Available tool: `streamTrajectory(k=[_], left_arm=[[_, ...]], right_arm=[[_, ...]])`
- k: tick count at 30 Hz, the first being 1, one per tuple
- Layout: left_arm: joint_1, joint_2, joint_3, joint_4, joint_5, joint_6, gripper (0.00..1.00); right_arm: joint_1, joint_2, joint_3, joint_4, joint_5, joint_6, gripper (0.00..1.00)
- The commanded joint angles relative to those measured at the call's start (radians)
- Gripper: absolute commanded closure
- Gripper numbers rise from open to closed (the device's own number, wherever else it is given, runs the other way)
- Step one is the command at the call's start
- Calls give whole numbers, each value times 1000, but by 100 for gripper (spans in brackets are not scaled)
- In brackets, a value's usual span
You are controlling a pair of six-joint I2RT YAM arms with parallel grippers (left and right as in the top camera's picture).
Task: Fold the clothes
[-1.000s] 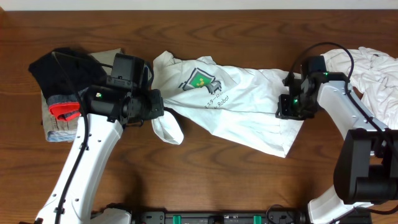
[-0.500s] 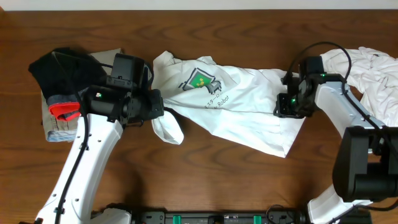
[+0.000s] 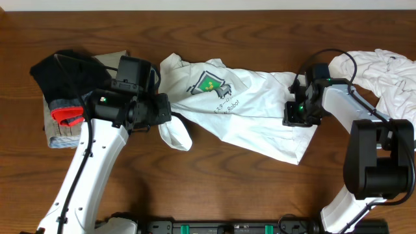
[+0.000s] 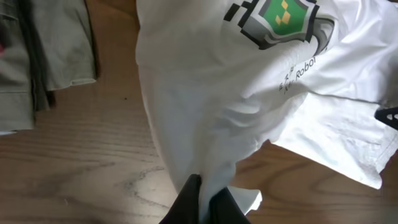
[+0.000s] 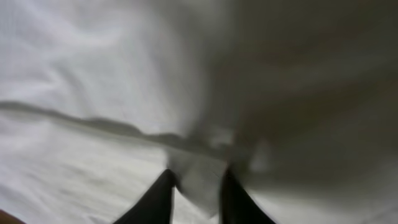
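A white T-shirt (image 3: 247,114) with a green-and-black chest print (image 3: 209,82) lies spread across the middle of the table. My left gripper (image 3: 168,112) is at the shirt's left side. It is shut on a bunched sleeve, and white cloth is pinched between its dark fingers (image 4: 186,199) in the left wrist view. My right gripper (image 3: 292,118) is pressed down on the shirt's right edge. In the right wrist view a small fold of the white T-shirt (image 5: 93,81) fills the narrow gap between its fingertips (image 5: 161,193).
A heap of white clothes (image 3: 390,71) lies at the far right, behind the right arm. At the left is a stack of a black piece (image 3: 62,70), a grey piece with red trim (image 3: 68,117) and a khaki piece (image 3: 116,58). Bare wood lies along the front edge.
The right gripper has shifted slightly left and down onto the shirt's edge and narrowed around a fold. The left arm and the shirt's left side have not moved.
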Motion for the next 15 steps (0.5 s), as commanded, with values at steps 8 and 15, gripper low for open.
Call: streamTrajectory(k=[8, 15], left_arm=[[3, 2, 10, 0, -13, 21, 94], [3, -11, 17, 62, -67, 103, 94]], right_arm=[[22, -2, 11, 3, -3, 13, 99], [11, -178, 195, -130, 50, 13, 99]])
